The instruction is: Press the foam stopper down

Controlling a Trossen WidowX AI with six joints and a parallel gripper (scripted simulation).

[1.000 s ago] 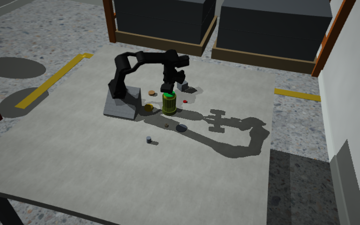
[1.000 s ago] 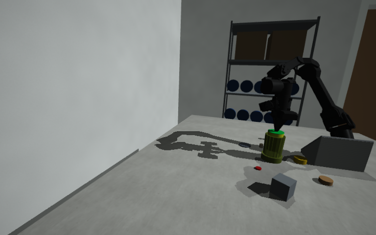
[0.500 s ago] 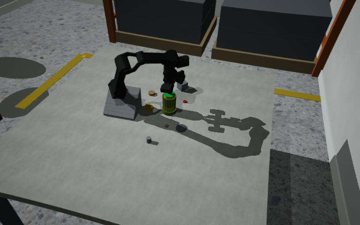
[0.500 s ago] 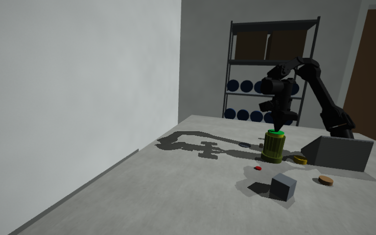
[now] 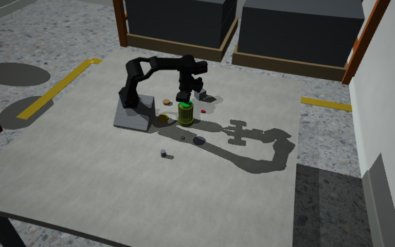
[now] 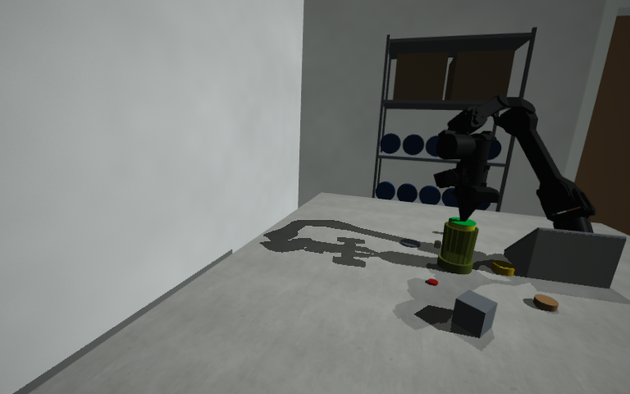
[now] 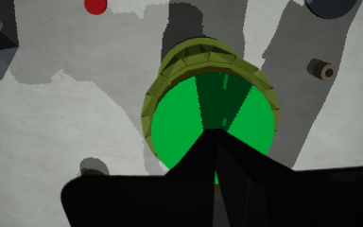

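Now pincer (image 6: pixel 466 216) fully closed, holding nothing, tip on green stopper (image 7: pixel 177 120) in upright jar (image 6: pixel 457 248) on desk (image 6: pixel 278 325).

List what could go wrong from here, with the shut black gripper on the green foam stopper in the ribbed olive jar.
1. The shut black gripper bears on the green foam stopper with a narrow tip, near the disc's middle in the exterior view; it might seat the stopper tilted or too deep, and too deep stays low.
2. Off-centre force could tip or slide the ribbed olive jar, which stands free on the table.
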